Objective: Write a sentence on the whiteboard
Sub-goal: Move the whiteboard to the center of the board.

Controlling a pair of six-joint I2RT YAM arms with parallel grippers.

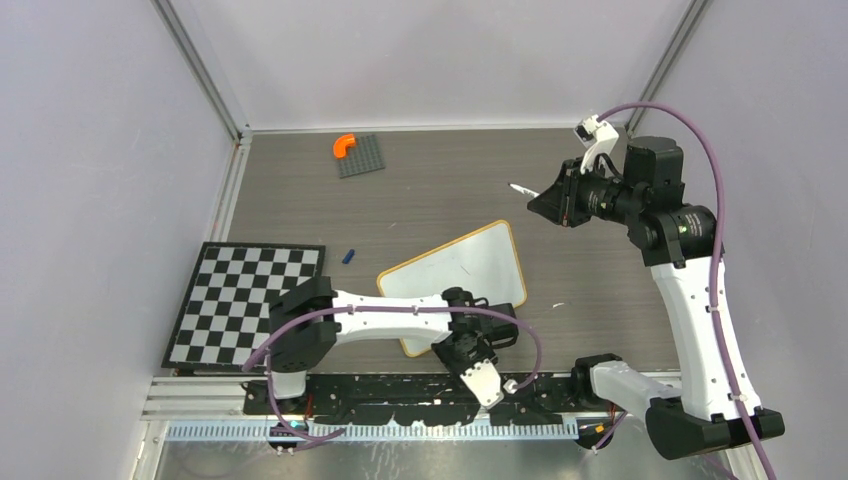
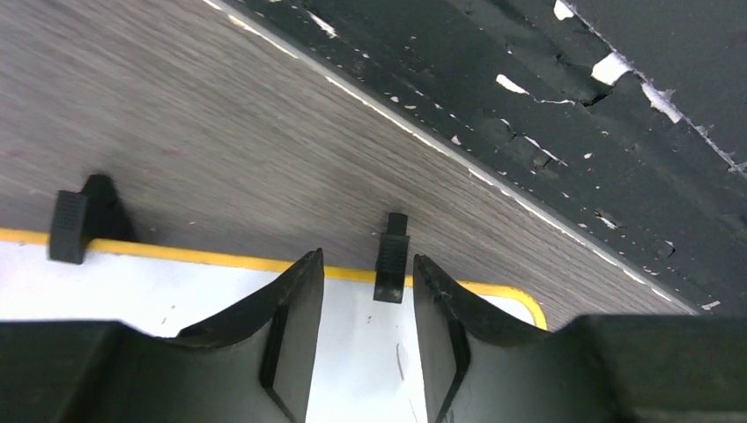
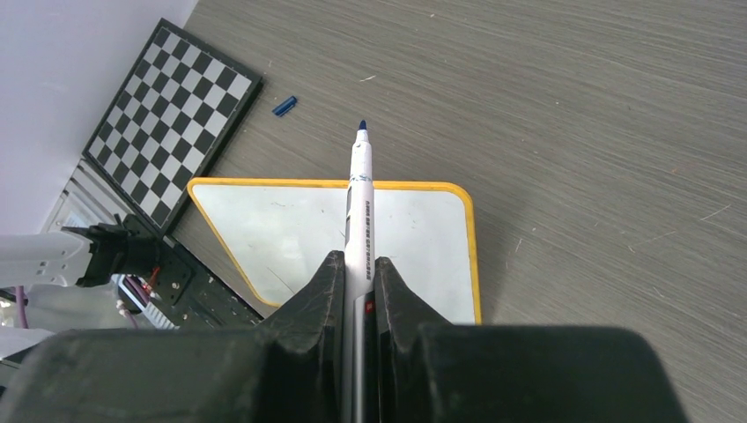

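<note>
The whiteboard [image 1: 468, 268] lies tilted on the table, white with a yellow-tan rim, and its face [image 3: 282, 231] carries only faint grey marks. No sentence is written on it. My left gripper [image 1: 497, 322] hovers low over the board's near edge, toward the left corner. Its jaws [image 2: 366, 264] stand apart over the white surface [image 2: 132, 295], with nothing between them, and a black clip foot [image 2: 391, 260] sits just past the tips. My right gripper [image 1: 548, 203] is raised at the far right, shut on a white marker [image 3: 361, 194]. The marker's blue tip is bare and points over the table beyond the board.
A checkerboard mat [image 1: 250, 300] lies at the near left. A grey studded plate [image 1: 362, 157] with an orange piece [image 1: 343, 146] sits at the back. A small blue cap [image 1: 348, 256] lies left of the board. A black rail [image 2: 528, 106] runs along the near edge.
</note>
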